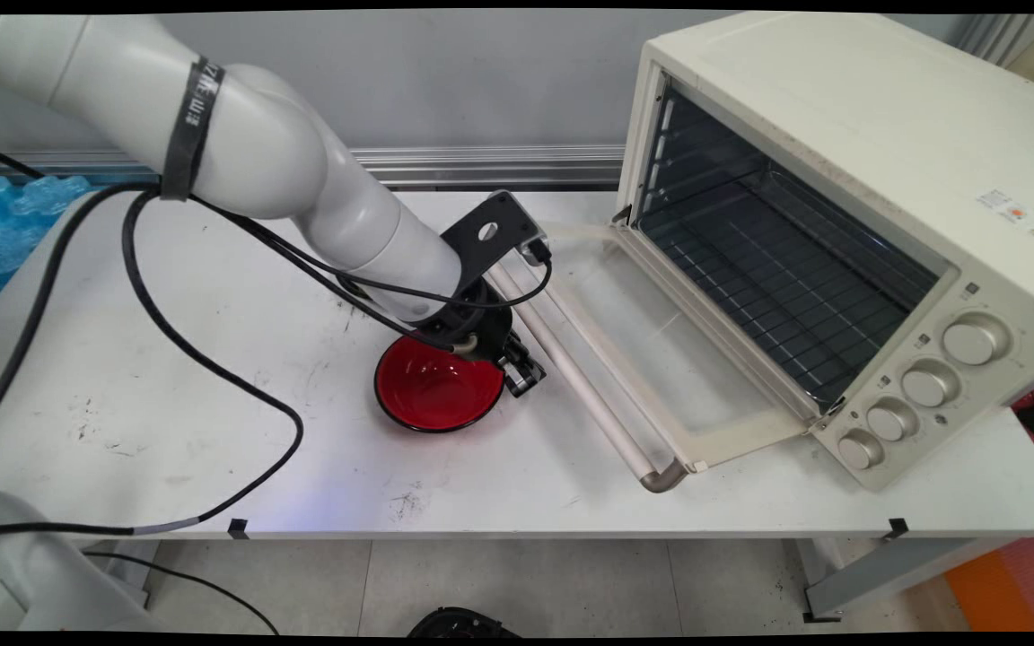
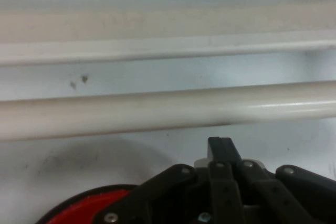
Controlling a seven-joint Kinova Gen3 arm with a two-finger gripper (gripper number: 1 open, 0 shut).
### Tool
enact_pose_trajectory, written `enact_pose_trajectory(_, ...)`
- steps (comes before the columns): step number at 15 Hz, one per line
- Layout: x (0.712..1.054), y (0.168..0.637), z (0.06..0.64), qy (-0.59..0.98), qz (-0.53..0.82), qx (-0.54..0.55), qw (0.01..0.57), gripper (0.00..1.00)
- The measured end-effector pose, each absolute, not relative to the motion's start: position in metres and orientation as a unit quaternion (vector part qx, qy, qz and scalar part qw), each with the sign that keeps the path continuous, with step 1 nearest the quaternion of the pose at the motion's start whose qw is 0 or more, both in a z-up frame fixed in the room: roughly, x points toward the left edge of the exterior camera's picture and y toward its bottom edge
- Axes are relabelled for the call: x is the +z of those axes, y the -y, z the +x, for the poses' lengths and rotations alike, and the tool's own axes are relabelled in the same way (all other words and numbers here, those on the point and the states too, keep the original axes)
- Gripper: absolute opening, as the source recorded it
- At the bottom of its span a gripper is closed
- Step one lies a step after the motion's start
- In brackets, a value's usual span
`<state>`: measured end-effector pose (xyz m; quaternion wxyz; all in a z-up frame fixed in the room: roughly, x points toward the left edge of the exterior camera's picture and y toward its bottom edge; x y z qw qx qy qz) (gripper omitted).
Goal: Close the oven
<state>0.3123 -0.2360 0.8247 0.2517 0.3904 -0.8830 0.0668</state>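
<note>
White arm bent low, claw (image 1: 521, 375) closed

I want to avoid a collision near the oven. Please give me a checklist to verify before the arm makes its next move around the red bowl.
1. Oven door folded fully down: ok.
2. Oven cavity free of objects, only the rack showing: ok.
3. Red bowl upright on the table: ok.
4. End effector at the bowl's right rim: ok; hold on it: cannot tell.
5. Clearance to the door handle: not ok, it runs close beside the end effector.
6. Cable away from the bowl: ok.
</note>
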Motion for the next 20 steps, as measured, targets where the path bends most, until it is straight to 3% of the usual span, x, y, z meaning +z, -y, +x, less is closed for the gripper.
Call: enact_pose_trajectory(20, 0.797, 0.246, 0.308, 0.865, 0.415, 0.099, 0.264, 0.00)
